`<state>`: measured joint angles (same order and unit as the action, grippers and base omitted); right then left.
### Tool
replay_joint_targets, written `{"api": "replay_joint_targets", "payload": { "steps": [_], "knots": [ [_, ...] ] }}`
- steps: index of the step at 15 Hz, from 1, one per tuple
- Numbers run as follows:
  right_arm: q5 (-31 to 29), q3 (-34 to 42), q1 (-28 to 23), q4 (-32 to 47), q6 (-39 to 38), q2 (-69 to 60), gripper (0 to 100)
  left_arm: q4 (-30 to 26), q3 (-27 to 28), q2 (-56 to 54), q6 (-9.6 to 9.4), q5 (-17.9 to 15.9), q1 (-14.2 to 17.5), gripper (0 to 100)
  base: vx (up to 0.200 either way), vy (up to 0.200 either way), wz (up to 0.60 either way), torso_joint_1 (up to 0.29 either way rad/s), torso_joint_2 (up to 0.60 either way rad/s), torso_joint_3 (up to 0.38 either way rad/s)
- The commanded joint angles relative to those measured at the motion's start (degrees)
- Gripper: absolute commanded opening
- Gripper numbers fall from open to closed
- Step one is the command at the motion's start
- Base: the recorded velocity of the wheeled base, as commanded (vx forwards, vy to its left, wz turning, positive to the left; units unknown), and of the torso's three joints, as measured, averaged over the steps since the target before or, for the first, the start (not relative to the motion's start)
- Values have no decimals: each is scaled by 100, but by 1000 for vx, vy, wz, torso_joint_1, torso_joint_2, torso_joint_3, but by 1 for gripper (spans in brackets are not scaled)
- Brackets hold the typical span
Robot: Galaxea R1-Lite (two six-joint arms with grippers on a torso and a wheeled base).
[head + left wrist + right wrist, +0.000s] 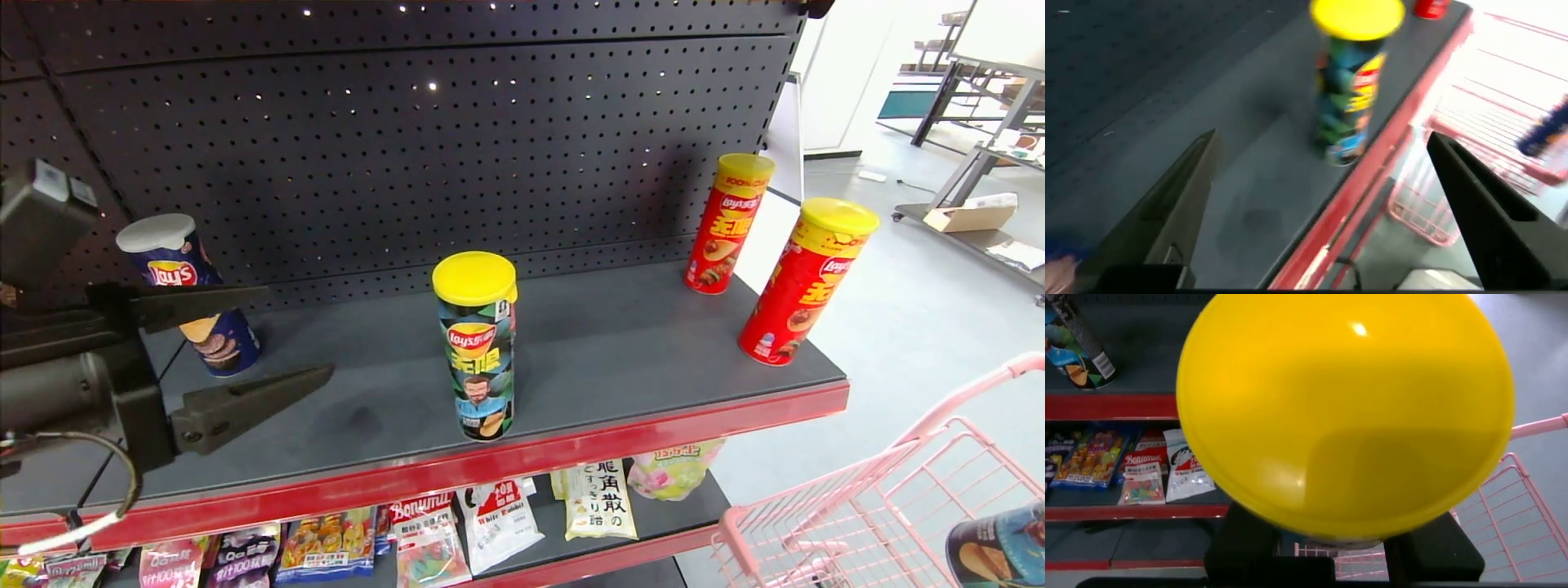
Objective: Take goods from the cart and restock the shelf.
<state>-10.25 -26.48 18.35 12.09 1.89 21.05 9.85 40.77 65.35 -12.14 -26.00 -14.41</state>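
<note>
Grey shelf (620, 359) with a red front lip (490, 465) spanned the head view. Bare deck lay open at 9 o'clock of the green tube (478, 351). Pink cart (939, 441) sat at 4 o'clock, cut off by the frame. Left gripper (298, 331) hovered at 9 o'clock, jaws spread wide, masking part of a blue tube (167, 245). Right gripper (1339, 543) clasped a yellow-lidded tube (1347, 408) at the cart, and the lid hid its fingertips. Two red tubes (727, 224) (804, 282) stood at 2 o'clock, near the shelf's end.
</note>
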Motion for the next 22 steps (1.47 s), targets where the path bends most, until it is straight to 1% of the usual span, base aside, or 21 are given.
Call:
{"api": "replay_joint_targets", "payload": {
  "steps": [1, 2, 3, 4, 5, 7, 8, 9, 10, 11, 12, 13, 14, 15, 16, 18, 19, 21, 22],
  "knots": [
    [-3, -24, 2, 4, 4, 127, 0, -132, -78, -453, -34, -1, 764, 100, 0, 0, 0, 0, 0, 0],
    [-12, -24, -7, 4, 4, 127, 0, -106, -201, -497, -43, 51, 1116, 100, 0, 0, 0, 0, 0, 0],
    [-12, -24, -7, 4, 4, 127, 0, -89, -262, -568, -34, 87, 1256, 100, 0, 0, 0, 0, 0, 0],
    [-38, -15, -15, 4, 13, 145, 0, -97, -464, -858, 10, 104, 1397, 100, 0, 0, 0, 0, 0, 0],
    [-38, 20, -24, 4, 48, 136, 0, -97, -763, -1253, 28, 95, 1397, 100, 0, 0, 0, 0, 0, 0],
    [-29, 73, -24, 12, 189, 153, 0, -106, -1563, -2317, 45, -10, 1371, 100, 0, 0, 0, 0, 0, 0],
    [-3, 143, -15, 12, 189, 162, 0, -106, -1906, -2835, 168, -63, 1371, 100, 0, 0, 0, 0, 0, 0],
    [-12, 240, -24, -5, 154, 145, 0, -115, -2152, -3283, 353, -124, 1371, 100, 0, 0, 0, 0, 0, 0],
    [-12, 345, -24, -14, 119, 110, 0, -132, -2328, -3617, 458, -54, 1379, 100, 0, 0, 0, 0, 0, 0],
    [-12, 354, -24, -14, 101, 136, 0, -132, -2442, -3758, 476, 254, 1467, 100, 0, 0, 0, 0, 0, 0],
    [-38, 292, -24, -23, 136, 189, 0, -132, -2468, -3784, 467, 746, 1555, 100, 0, 0, 0, 0, 0, 0],
    [-91, 240, -42, -40, 163, 259, 0, -132, -2477, -3776, 476, 1132, 1590, 100, 0, 0, 0, 0, 0, 0],
    [-196, 134, -42, -40, 180, 435, 0, -124, -2547, -3776, 529, 1730, 1590, 100, 0, 0, 0, 0, 0, 0],
    [-153, 55, -24, -40, 180, 505, 0, -115, -2661, -3872, 617, 1853, 1582, 100, 0, 0, 0, 0, 0, 0],
    [146, -130, 20, 12, 286, 558, 0, -141, -2793, -4197, 625, 1800, 1564, 100, 0, 0, 0, 0, 0, 0],
    [384, -217, 29, 12, 514, 575, 0, -264, -2916, -4391, 625, 1537, 1520, 100, 0, 0, 0, 0, 0, 0],
    [428, -217, 37, 12, 523, 575, 0, -387, -2943, -4461, 634, 1528, 1520, 100, 0, 0, 0, 0, 0, 0],
    [480, -173, 29, 12, 514, 549, 0, -651, -2916, -4655, 581, 1528, 1520, 100, 0, 0, 0, 0, 0, 0],
    [472, -173, 29, 4, 514, 540, 0, -756, -2916, -4681, 493, 1537, 1538, 100, 0, 0, 600, 2, 2, 2]
  ]
}}
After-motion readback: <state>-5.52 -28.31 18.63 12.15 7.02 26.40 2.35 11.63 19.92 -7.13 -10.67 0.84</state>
